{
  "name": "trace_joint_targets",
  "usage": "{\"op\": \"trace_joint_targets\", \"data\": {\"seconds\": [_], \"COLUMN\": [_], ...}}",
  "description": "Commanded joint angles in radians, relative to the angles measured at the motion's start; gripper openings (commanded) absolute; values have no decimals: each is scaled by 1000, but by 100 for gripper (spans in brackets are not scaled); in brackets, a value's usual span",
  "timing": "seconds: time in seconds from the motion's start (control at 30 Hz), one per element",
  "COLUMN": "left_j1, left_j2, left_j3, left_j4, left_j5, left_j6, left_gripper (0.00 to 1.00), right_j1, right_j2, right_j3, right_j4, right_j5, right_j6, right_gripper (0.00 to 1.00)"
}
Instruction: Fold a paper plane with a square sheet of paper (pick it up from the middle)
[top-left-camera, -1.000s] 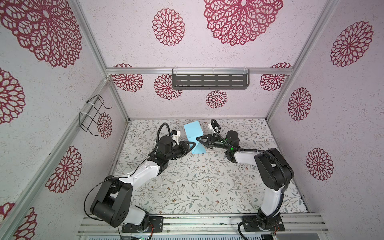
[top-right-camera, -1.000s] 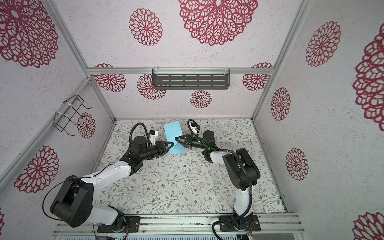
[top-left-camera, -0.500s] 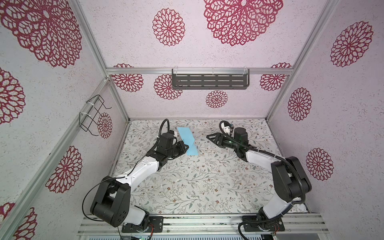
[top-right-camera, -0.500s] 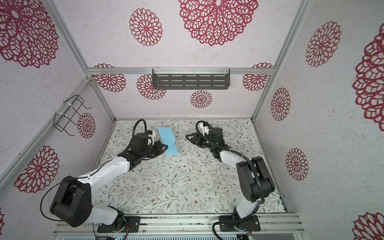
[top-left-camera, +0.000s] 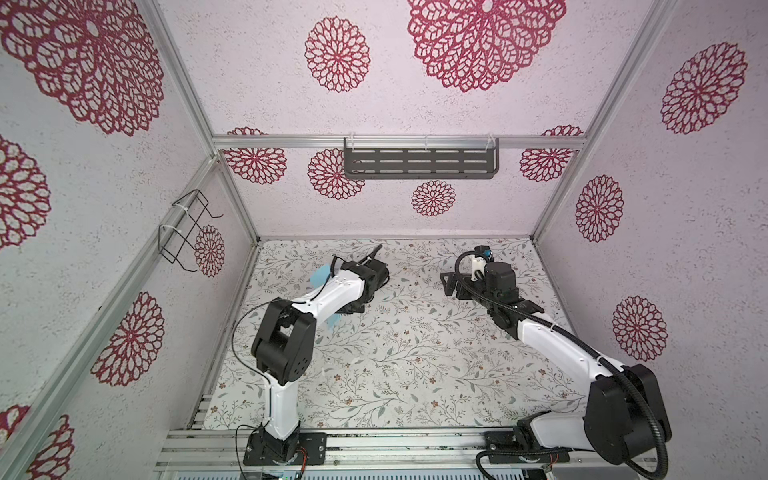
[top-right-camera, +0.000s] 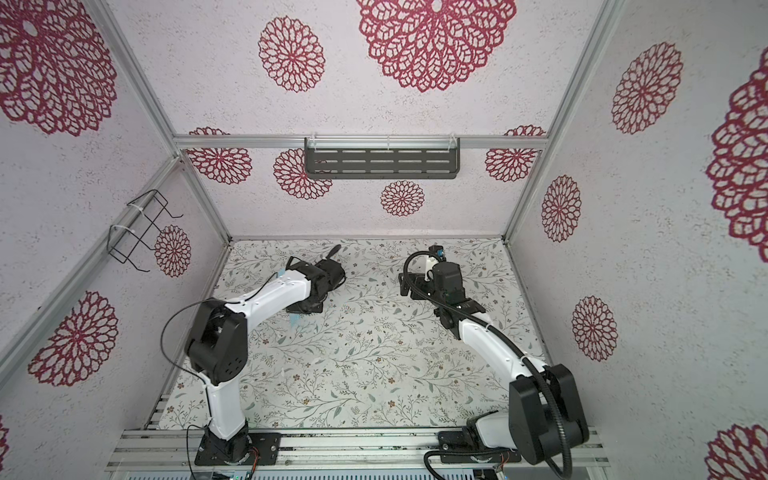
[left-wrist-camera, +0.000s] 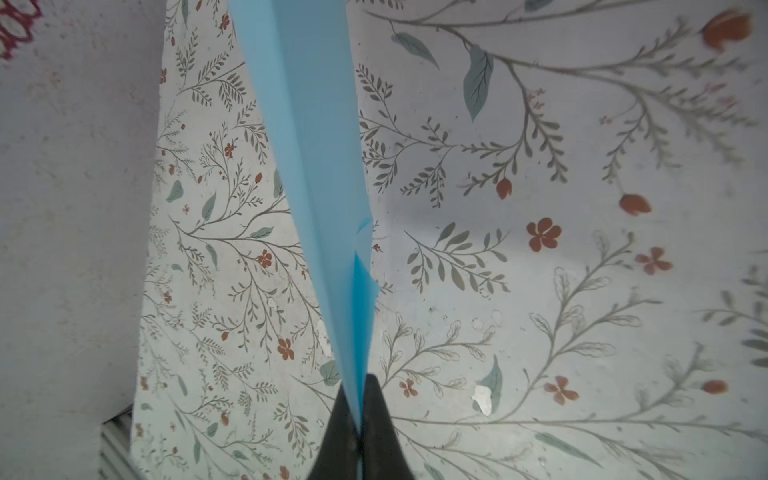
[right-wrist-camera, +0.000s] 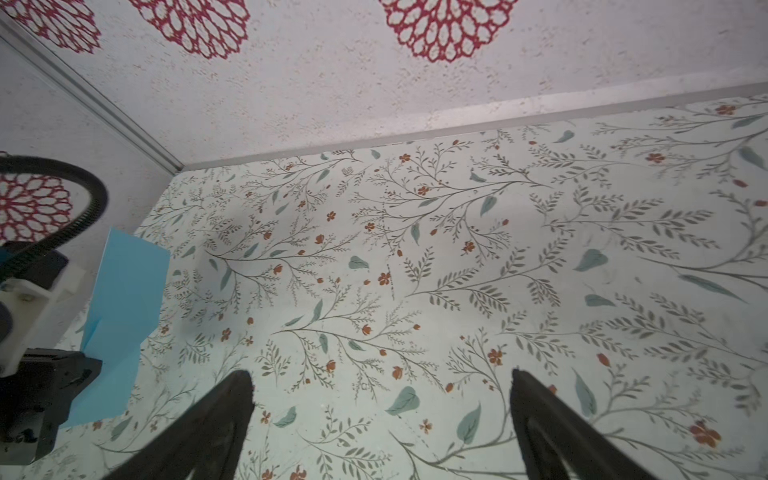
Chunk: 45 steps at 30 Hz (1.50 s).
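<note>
On the left side, the left gripper (left-wrist-camera: 358, 384) has its two black fingers pressed tight together on the folded blue paper (left-wrist-camera: 307, 124). Its wrist view shows this clearly, but in both top views the left arm (top-left-camera: 332, 291) hides all but small blue bits. A little farther back on the right, the right gripper (right-wrist-camera: 382, 378) has its fingers wide apart over the flowery table (right-wrist-camera: 415, 270), and a white part (top-left-camera: 478, 262) on the right arm has writing too tiny to read.

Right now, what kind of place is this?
Probably a robot practice booth: the left arm and right arm bolted to a metal rail, flower-papered walls in an aluminium frame, a floral tabletop.
</note>
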Motion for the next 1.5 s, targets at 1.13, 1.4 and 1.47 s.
{"op": "trace_joint_targets", "data": {"seconds": [1.13, 1.4, 1.47], "left_j1": [501, 514, 514], "left_j2": [-739, -734, -726], "left_j3": [-679, -680, -680], "left_j4": [592, 607, 618], "left_j5": [522, 557, 586], "left_j6": [-61, -57, -56], "left_gripper": [97, 97, 98], "right_j1": [473, 469, 460], "right_j2": [896, 972, 951], "right_j3": [714, 764, 726], "right_j4": [-28, -149, -151], "right_j5": [-399, -356, -348], "right_j6": [194, 157, 154], "right_gripper": [67, 63, 63]}}
